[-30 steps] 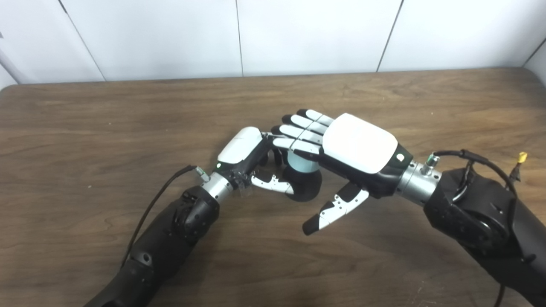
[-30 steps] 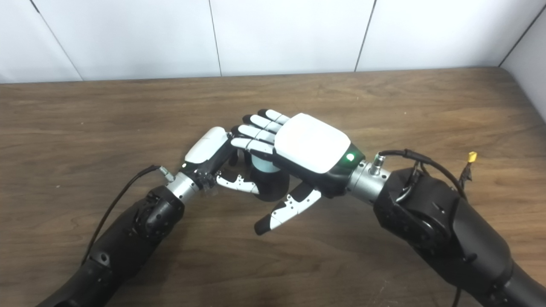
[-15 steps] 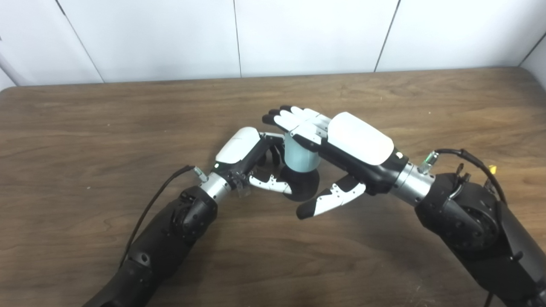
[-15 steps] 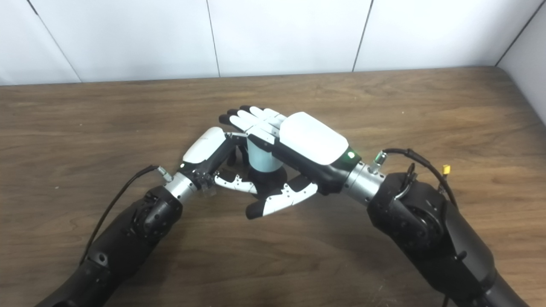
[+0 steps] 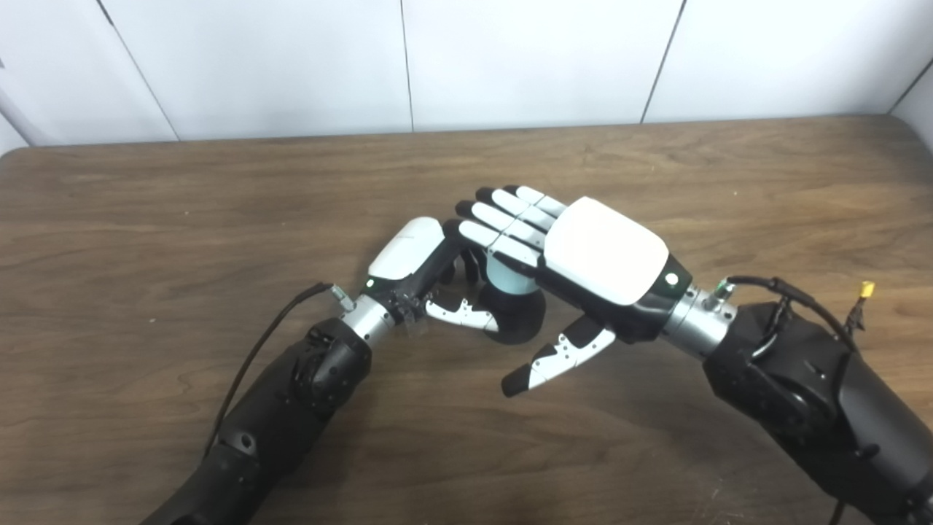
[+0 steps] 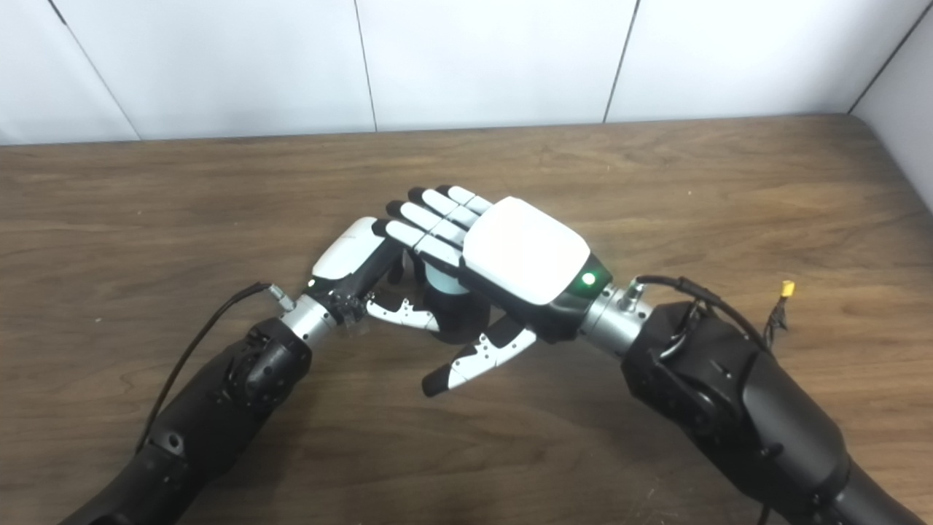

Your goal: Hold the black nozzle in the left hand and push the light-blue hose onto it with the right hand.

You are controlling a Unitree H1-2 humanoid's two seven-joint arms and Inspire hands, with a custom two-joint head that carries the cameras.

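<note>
**Operator:** I'm working over the wooden table (image 5: 146,204), both arms meeting at its middle. The right hand (image 5: 583,255) is lying flat, fingers straight and close together, thumb hanging free; it's pinching nothing, only pressing its palm side down on the light-blue hose (image 5: 503,275).

**Observer:** And the other side?

**Operator:** The left hand (image 5: 419,266) is curling its fingers around the black nozzle (image 5: 519,315), thumb lying across the front of its base, so it's closed on that piece. The nozzle is standing on the table just right of that hand, with the hose upright on top of it, directly under my right fingers.

**Observer:** How are you finishing the push?

**Operator:** I'm judging it best to press straight down along the hose's axis, keeping the palm level so the hose isn't tipping, while the left hand is bracing the base.
</note>
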